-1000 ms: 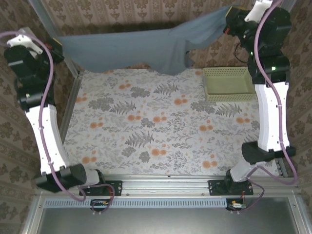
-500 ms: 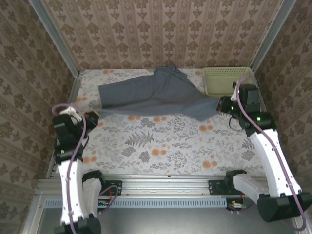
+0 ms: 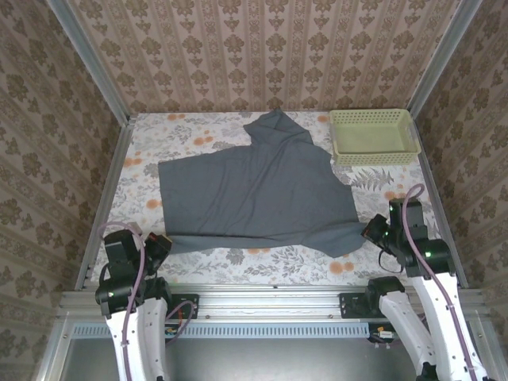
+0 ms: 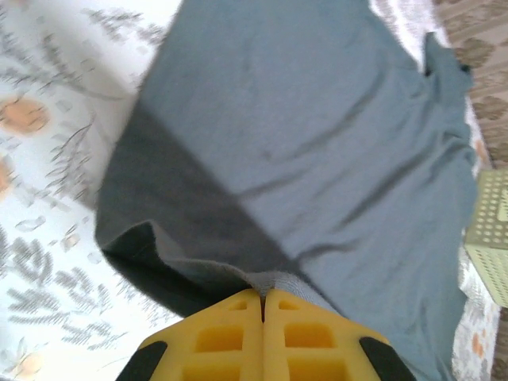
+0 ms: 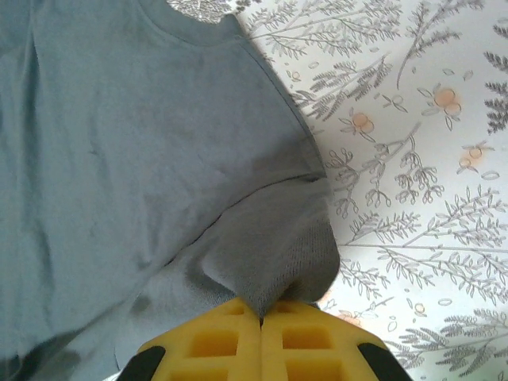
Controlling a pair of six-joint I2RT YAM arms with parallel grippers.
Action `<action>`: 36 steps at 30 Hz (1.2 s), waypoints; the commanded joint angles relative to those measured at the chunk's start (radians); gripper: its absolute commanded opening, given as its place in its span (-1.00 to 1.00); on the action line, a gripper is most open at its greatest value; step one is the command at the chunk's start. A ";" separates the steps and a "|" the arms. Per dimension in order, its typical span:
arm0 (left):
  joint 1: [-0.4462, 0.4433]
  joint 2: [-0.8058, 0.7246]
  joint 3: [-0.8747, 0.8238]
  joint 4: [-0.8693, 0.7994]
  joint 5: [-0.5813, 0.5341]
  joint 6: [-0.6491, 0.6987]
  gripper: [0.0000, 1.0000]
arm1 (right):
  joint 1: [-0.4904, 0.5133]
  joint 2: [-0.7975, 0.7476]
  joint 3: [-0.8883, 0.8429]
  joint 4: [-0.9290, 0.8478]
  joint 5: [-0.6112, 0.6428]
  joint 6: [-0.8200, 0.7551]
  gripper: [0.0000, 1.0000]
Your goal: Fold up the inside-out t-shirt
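Observation:
The slate blue-grey t-shirt (image 3: 254, 190) lies spread nearly flat across the floral table, one sleeve pointing to the back. My left gripper (image 3: 163, 240) is shut on its near left corner, low over the table. In the left wrist view the yellow fingers (image 4: 238, 333) pinch a fold of the t-shirt (image 4: 317, 151). My right gripper (image 3: 371, 232) is shut on the near right corner. The right wrist view shows a bunched sleeve end of the t-shirt (image 5: 270, 254) clamped between its yellow fingers (image 5: 294, 337).
A pale green perforated basket (image 3: 373, 135) stands at the back right, just beyond the shirt. Metal frame posts and patterned walls close in the table on three sides. The floral tablecloth (image 3: 262, 258) shows along the near edge.
Both arms have swung down from high at the back and drawn the shirt toward the near edge, laying it out flat on the table.

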 commanded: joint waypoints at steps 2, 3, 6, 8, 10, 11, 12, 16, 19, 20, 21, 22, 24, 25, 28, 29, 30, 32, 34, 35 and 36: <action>-0.006 -0.010 0.035 -0.075 -0.102 -0.054 -1.00 | -0.004 0.036 -0.004 -0.001 0.032 0.027 -0.95; -0.005 -0.003 0.036 -0.065 -0.119 -0.057 -1.00 | -0.004 0.058 0.010 0.019 0.023 0.010 -0.94; -0.007 0.050 0.021 0.012 -0.149 -0.070 -1.00 | -0.003 0.153 0.072 0.072 0.030 -0.059 -0.92; -0.007 0.118 -0.005 0.093 -0.135 -0.086 -1.00 | 0.005 0.230 0.122 0.098 0.050 -0.101 -0.92; -0.014 0.171 -0.045 0.204 -0.110 -0.100 -1.00 | 0.036 0.301 0.166 0.120 0.086 -0.125 -0.92; -0.020 0.190 -0.064 0.246 -0.116 -0.116 -1.00 | 0.061 0.343 0.189 0.130 0.115 -0.134 -0.92; -0.025 0.205 -0.076 0.284 -0.123 -0.120 -1.00 | 0.083 0.376 0.205 0.139 0.138 -0.138 -0.92; -0.056 0.292 -0.088 0.376 -0.196 -0.122 -1.00 | 0.146 0.518 0.292 0.177 0.211 -0.162 -0.91; -0.071 0.364 -0.092 0.424 -0.237 -0.125 -1.00 | 0.155 0.616 0.352 0.214 0.207 -0.181 -0.91; -0.076 0.389 -0.093 0.433 -0.253 -0.129 -1.00 | 0.161 0.654 0.375 0.225 0.207 -0.187 -0.90; -0.079 0.407 -0.094 0.444 -0.266 -0.131 -1.00 | 0.165 0.685 0.396 0.230 0.208 -0.193 -0.90; -0.082 0.430 -0.096 0.461 -0.276 -0.131 -1.00 | 0.172 0.724 0.422 0.232 0.207 -0.198 -0.89; -0.090 0.473 -0.099 0.488 -0.294 -0.134 -1.00 | 0.179 0.791 0.464 0.241 0.212 -0.210 -0.88; -0.093 0.496 -0.096 0.500 -0.303 -0.133 -1.00 | 0.180 0.821 0.484 0.245 0.212 -0.214 -0.87; -0.097 0.552 -0.085 0.524 -0.330 -0.127 -1.00 | 0.182 0.917 0.540 0.264 0.209 -0.227 -0.86; -0.095 0.568 -0.082 0.533 -0.340 -0.125 -1.00 | 0.184 0.942 0.561 0.268 0.209 -0.233 -0.86; -0.096 0.583 -0.079 0.540 -0.344 -0.124 -0.99 | 0.184 0.960 0.580 0.269 0.211 -0.239 -0.86; -0.098 0.620 -0.071 0.561 -0.351 -0.116 -0.93 | 0.184 1.005 0.621 0.269 0.217 -0.250 -0.85; -0.098 0.659 -0.058 0.574 -0.351 -0.106 -0.85 | 0.184 1.044 0.655 0.269 0.215 -0.259 -0.77; -0.098 0.680 -0.051 0.577 -0.350 -0.100 -0.81 | 0.183 1.062 0.669 0.272 0.207 -0.265 -0.71; -0.098 0.696 -0.045 0.580 -0.350 -0.096 -0.74 | 0.184 1.078 0.682 0.278 0.202 -0.269 -0.67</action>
